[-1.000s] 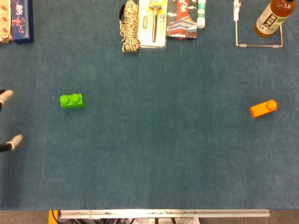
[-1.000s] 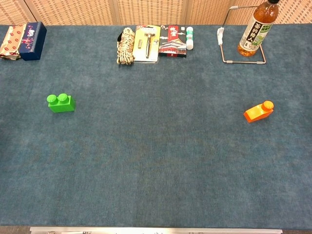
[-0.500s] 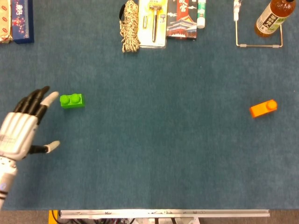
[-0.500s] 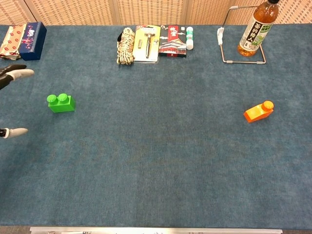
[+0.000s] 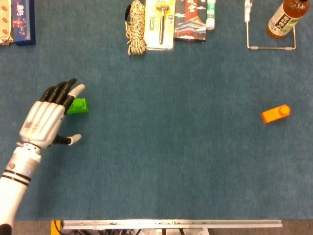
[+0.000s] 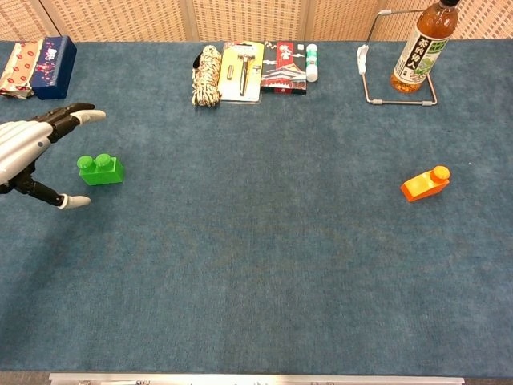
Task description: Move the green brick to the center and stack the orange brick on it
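Observation:
The green brick lies at the left of the blue table cover, partly hidden by fingers in the head view. My left hand hovers just left of and above it, fingers spread and empty, thumb out below the brick. Far to the right lies the orange brick, alone. My right hand shows in neither view.
Along the back edge sit boxes, a rope coil, a carded tool, a packet, a wire stand and a bottle. The metal table edge runs along the front.
My left hand has come in from the left edge and moved right and down, now reaching over the green brick's left end. Neither brick has moved.

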`<state>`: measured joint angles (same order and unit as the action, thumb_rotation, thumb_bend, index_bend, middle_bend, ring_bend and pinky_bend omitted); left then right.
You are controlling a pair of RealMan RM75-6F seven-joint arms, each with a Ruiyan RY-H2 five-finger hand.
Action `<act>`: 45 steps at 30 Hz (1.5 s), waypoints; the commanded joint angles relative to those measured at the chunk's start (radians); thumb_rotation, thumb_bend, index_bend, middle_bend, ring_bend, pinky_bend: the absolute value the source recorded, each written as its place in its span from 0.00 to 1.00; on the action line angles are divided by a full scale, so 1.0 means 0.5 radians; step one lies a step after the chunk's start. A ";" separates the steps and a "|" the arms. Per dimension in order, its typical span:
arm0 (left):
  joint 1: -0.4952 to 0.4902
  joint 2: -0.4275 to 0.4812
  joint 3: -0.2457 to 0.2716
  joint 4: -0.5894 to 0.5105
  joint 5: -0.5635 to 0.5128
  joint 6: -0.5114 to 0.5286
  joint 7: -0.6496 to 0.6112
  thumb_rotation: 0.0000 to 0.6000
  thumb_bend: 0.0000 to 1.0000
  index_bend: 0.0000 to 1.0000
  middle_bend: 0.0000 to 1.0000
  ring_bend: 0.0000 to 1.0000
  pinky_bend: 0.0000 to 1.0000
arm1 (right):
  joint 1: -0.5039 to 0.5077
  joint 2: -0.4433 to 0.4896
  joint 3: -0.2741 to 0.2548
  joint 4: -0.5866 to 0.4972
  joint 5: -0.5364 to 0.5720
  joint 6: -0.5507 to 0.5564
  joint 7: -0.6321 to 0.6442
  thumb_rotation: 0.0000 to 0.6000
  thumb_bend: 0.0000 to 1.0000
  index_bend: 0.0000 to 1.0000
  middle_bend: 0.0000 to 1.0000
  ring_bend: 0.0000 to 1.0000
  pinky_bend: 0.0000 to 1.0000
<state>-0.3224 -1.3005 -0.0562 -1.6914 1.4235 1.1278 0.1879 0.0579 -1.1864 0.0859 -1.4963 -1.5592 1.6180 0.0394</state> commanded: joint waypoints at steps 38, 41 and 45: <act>-0.334 -0.323 -0.142 0.529 -0.651 -0.296 0.371 1.00 0.08 0.00 0.00 0.00 0.09 | 0.020 0.021 0.005 -0.022 0.024 -0.088 -0.010 1.00 0.00 0.34 0.38 0.20 0.20; -0.354 -0.342 -0.133 0.583 -0.663 -0.285 0.438 1.00 0.08 0.00 0.00 0.00 0.09 | 0.022 0.020 0.004 -0.021 0.022 -0.091 -0.011 1.00 0.00 0.34 0.38 0.20 0.20; -0.378 -0.366 -0.126 0.645 -0.670 -0.266 0.508 1.00 0.08 0.00 0.00 0.00 0.09 | 0.022 0.020 0.005 -0.022 0.024 -0.092 -0.011 1.00 0.00 0.34 0.38 0.20 0.20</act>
<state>-0.5058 -1.4781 -0.1211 -1.3775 1.0903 0.9903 0.4321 0.0689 -1.1764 0.0885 -1.5073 -1.5473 1.5718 0.0339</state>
